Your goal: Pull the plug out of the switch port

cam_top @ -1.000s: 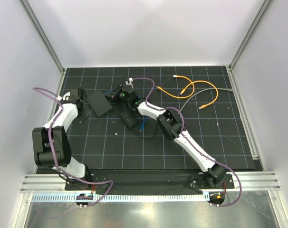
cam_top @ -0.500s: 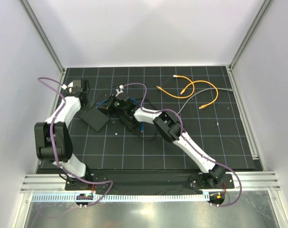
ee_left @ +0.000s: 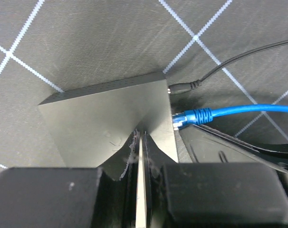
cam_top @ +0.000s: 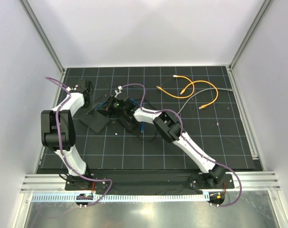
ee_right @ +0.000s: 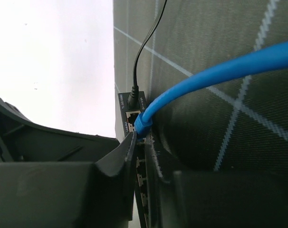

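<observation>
The switch (cam_top: 95,121) is a flat black box on the mat's left part, its near-left corner lower in the top view. In the left wrist view its top face (ee_left: 106,114) looks grey. My left gripper (cam_top: 88,105) (ee_left: 141,142) is shut, its tips on that face. A blue plug (ee_left: 182,118) sits in a port on its side, beside a black power cord (ee_left: 191,85). My right gripper (cam_top: 109,104) (ee_right: 143,137) reaches in from the right, its tips closed at the blue plug (ee_right: 141,124). The row of sockets (ee_right: 140,171) shows between the fingers.
A smaller black brick (cam_top: 129,121) with a thin cord lies under the right arm. An orange cable (cam_top: 191,88) and a grey cable (cam_top: 206,92) lie at the back right. White walls and metal rails border the black grid mat (cam_top: 134,147).
The switch has slid toward the near left and turned. My left arm shifted slightly, and my right gripper followed to the left, staying at the blue plug.
</observation>
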Available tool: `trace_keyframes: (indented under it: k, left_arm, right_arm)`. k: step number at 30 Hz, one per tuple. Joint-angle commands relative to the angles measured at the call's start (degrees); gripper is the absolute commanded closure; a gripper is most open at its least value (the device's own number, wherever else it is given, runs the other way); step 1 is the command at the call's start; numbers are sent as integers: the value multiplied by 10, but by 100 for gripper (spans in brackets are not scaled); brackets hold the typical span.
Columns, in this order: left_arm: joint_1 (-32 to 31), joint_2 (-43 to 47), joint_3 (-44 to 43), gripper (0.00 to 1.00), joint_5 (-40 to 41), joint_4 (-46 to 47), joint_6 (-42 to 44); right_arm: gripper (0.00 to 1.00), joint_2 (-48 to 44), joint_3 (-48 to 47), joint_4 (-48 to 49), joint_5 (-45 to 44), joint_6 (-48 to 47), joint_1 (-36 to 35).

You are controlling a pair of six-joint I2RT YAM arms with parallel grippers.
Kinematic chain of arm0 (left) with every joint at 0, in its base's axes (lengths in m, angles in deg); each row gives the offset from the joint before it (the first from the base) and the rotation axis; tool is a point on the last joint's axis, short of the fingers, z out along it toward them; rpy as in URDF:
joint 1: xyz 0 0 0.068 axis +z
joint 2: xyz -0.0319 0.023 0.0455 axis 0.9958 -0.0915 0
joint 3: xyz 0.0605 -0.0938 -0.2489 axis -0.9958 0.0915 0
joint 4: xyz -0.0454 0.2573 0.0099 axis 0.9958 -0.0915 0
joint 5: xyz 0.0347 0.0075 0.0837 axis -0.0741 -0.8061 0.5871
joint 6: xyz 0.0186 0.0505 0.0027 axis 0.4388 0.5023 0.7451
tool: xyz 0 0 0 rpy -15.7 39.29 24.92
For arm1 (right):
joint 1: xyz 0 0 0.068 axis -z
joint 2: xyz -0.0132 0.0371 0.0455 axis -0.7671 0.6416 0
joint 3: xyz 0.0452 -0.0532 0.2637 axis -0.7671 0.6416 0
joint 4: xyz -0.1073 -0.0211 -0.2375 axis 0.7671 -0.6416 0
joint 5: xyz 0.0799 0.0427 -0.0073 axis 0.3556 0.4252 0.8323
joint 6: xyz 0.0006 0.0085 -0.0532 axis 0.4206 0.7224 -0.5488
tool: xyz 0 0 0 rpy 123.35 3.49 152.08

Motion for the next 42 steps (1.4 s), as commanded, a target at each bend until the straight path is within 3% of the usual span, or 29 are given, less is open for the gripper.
trace_keyframes:
  k: [1,7,27,38,42]
  left_arm:
    - [1,-3,-2,91,29,-13,4]
    - [1,-21,-3,92,27,-20,-1]
    - [1,-11,11,92,16,-14,-3]
    - [1,-4,19,92,16,-16,-1]
    - [1,-5,25,93,18,-16,-1]
  right_arm:
    - [79,-24,-27,-57,9,-7,9]
    - [66,-13,-64,-117,2,-15,12]
    - [55,20,-122,-188,2,-27,-5]
    - [62,55,-156,-189,-10,1,-10]
    - [73,67,-166,-187,-10,9,-9]
